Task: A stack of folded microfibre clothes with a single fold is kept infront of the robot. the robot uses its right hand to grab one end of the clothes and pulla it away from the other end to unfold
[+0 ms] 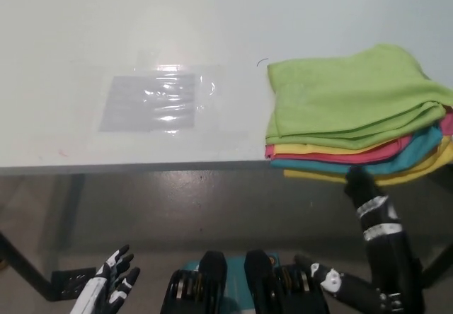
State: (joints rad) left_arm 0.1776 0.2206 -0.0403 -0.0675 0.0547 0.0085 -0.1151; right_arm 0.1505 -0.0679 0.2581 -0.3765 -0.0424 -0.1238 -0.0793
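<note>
A stack of folded microfibre cloths (357,112) lies at the right of the white table (127,31), overhanging its front edge. The top cloth is green (347,91); pink, teal and yellow ones show beneath. My black right hand (371,211) reaches up from the bottom right, its fingers apart, one fingertip (355,175) just below the stack's front edge. Nothing is in its grasp. My white left hand (110,286) rests at the lower left, below the table, fingers spread.
A clear plastic sheet (157,100) lies flat on the table's middle left. The table's front edge (141,167) runs across the picture, with grey floor below. A dark table leg (21,264) stands at the lower left.
</note>
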